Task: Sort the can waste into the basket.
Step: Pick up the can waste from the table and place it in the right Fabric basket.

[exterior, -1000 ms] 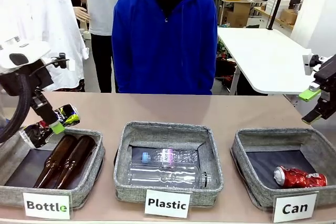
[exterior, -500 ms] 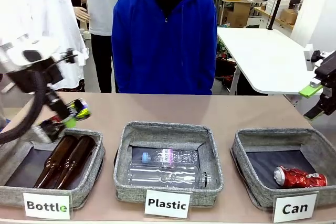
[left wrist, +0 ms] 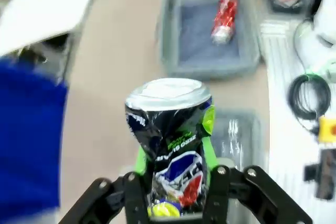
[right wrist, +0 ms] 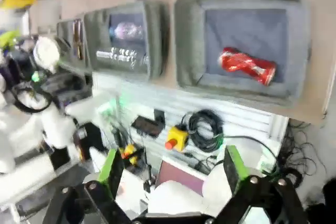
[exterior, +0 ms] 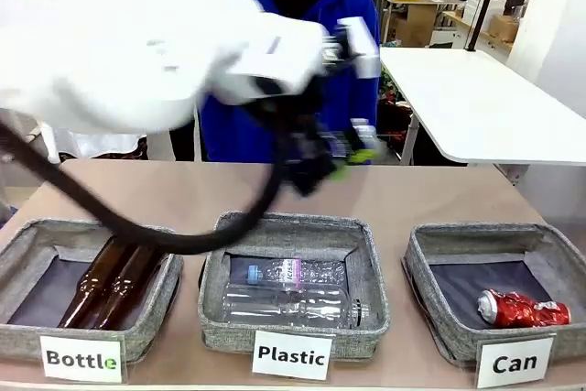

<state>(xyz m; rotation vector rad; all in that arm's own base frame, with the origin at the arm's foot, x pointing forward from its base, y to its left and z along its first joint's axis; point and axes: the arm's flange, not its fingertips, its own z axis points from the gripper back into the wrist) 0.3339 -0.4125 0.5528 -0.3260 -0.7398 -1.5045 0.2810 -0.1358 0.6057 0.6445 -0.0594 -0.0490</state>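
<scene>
Above the middle "Plastic" basket [exterior: 295,226], the left gripper [exterior: 331,155] hangs in the air with the crushed dark can [left wrist: 169,140] clamped between its green pads; from the wrist camera the can stands up out of the jaws, silver end away from the wrist, its long axis running along the fingers. From where I stand the arm is a blur across the front of the table, and the can itself is hard to pick out there.

What matters now is the sideways gap. The "Can" basket [exterior: 430,244] sits at the robot's right end of the row, one basket over from the spot beneath the gripper, with the red can [exterior: 522,309] already lying on its dark lining. In the left wrist view that basket [left wrist: 167,40] lies ahead of the dark can, beyond its silver top, so I judge the carry has to go on that way, over the near wall, before any release.

The right gripper [right wrist: 173,174] is spread wide and empty, looking down on the red can [right wrist: 248,65] from high up; it is no nearer the dark can than the arm that holds it.
</scene>
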